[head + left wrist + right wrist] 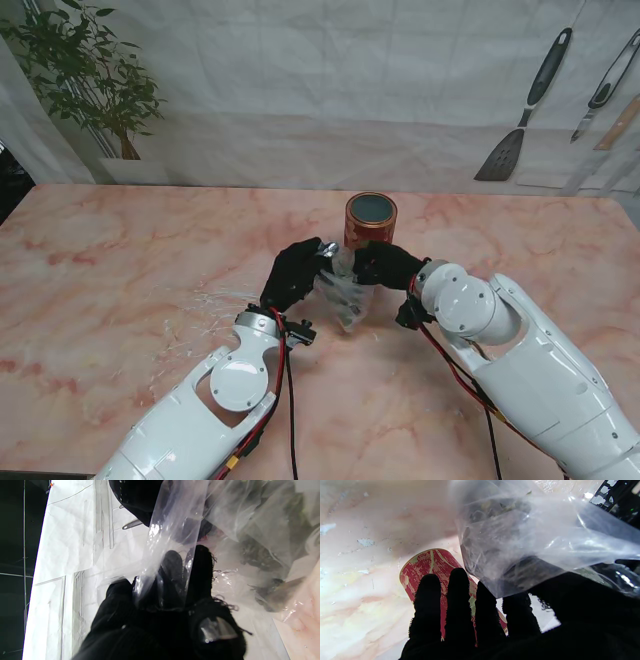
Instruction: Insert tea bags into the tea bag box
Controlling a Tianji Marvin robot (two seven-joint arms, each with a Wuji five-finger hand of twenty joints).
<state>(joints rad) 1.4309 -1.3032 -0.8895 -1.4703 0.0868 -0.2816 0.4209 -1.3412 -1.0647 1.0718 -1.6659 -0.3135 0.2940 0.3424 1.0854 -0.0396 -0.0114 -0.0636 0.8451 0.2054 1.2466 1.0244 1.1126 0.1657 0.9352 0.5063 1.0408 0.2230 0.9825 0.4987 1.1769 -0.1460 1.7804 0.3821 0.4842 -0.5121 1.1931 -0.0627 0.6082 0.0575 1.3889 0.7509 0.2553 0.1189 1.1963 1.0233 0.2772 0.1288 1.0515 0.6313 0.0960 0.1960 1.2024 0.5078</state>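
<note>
A clear plastic bag of dark tea [345, 292] hangs between my two black-gloved hands, just nearer to me than the red tea tin [371, 222], whose top is open. My left hand [293, 274] pinches the bag's left top edge; in the left wrist view its fingers [200, 575] close on the film [172, 530]. My right hand [385, 265] holds the bag's right top edge. In the right wrist view the bag [520, 537] lies against the thumb side of the hand, with the fingers [457, 600] stretched over the red tin [430, 565].
The pink marble table [130, 270] carries white scuff marks near my left forearm [225, 300]. A potted plant [95, 80] stands at the far left. Kitchen utensils [530, 100] hang on the backdrop at the far right.
</note>
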